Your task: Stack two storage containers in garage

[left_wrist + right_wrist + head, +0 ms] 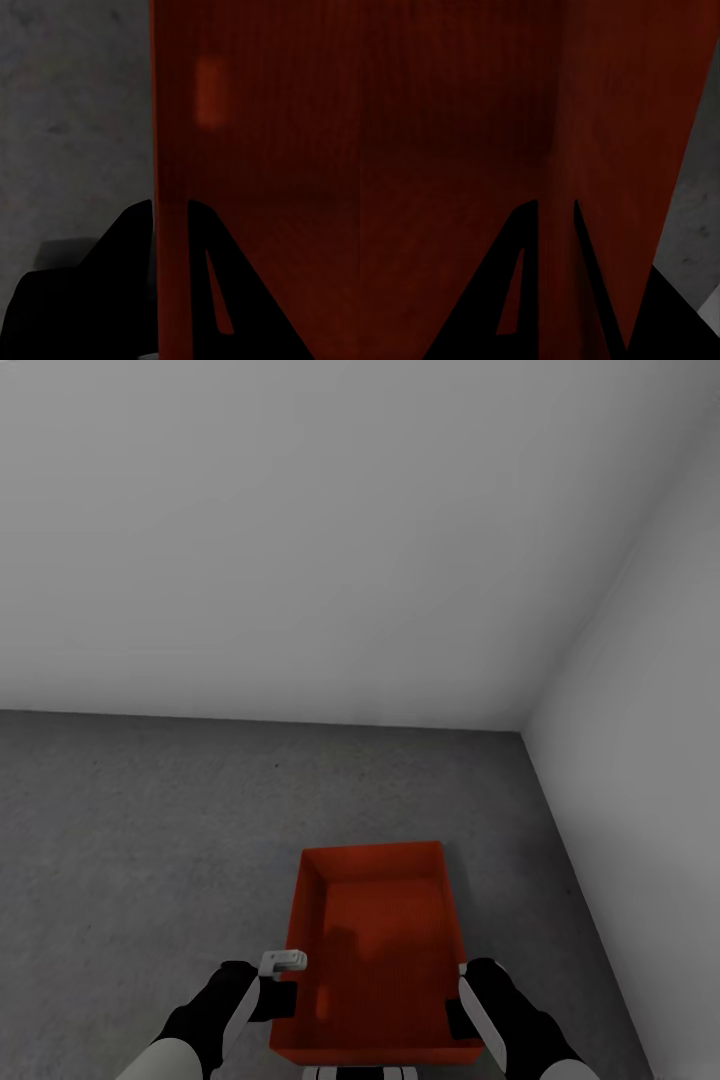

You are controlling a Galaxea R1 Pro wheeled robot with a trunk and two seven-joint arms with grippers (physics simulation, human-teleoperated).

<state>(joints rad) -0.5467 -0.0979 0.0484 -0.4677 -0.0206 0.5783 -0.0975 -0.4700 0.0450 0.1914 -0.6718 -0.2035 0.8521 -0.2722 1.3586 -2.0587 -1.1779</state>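
With one storage container (375, 950) held over the garage floor (150, 840) near the wall corner (522, 732), its side walls are pinched by left gripper (171, 214) & right gripper (556, 210), both nearly closed; set-down & 2nd bin stacking judged pending.

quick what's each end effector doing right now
Left end effector: shut on the left wall of the red-orange rectangular open-topped storage container.
Right end effector: shut on the same container's right wall.
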